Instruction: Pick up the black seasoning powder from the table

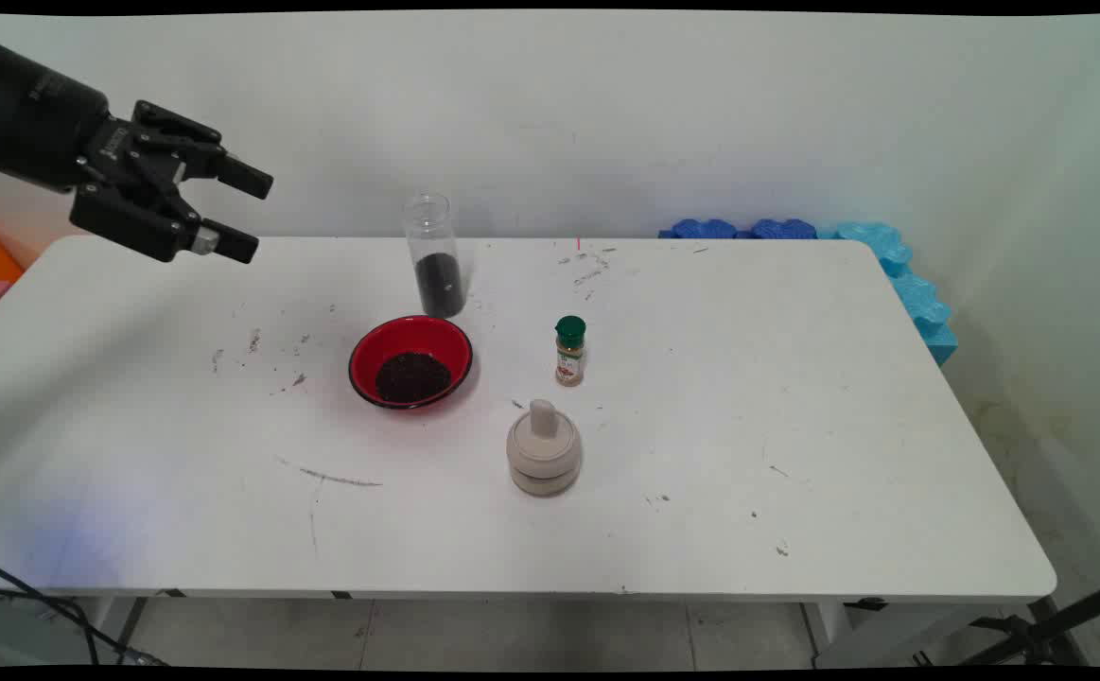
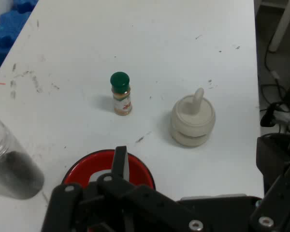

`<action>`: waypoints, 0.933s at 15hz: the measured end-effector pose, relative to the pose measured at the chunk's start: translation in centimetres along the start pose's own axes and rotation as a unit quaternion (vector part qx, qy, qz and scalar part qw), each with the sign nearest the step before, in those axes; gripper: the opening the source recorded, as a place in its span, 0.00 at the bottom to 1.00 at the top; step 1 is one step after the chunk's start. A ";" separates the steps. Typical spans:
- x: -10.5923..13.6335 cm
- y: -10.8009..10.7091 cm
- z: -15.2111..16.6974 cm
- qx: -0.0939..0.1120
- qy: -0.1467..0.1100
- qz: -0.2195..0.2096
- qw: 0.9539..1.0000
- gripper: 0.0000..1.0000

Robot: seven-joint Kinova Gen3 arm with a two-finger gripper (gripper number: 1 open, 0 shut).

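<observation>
**Q:** Main view first: what is on the table, and how many of each?

**Me:** One white table holds four things, one of each. One red bowl with dark grains in it sits left of centre. One clear tall jar, upright and dark-filled at its bottom, stands just behind the bowl. One small spice bottle with a green cap stands upright to the right of the bowl. One pale mortar with its pestle standing in it sits nearer the front edge.

**Q:** And your jaws?

**Me:** My gripper hangs in the air above the table's far left corner, well apart from everything. Its jaws are spread wide with nothing between them, touching nothing. The bowl and jar are nearest.
</observation>
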 end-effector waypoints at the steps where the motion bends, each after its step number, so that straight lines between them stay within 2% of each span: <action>1: -0.2 -0.2 0.1 0.003 -0.002 -0.001 1.000 1.00; 8: -3.1 -2.7 1.4 0.041 -0.023 -0.017 0.999 1.00; 14: -6.2 -5.8 4.4 0.087 -0.026 -0.046 0.995 1.00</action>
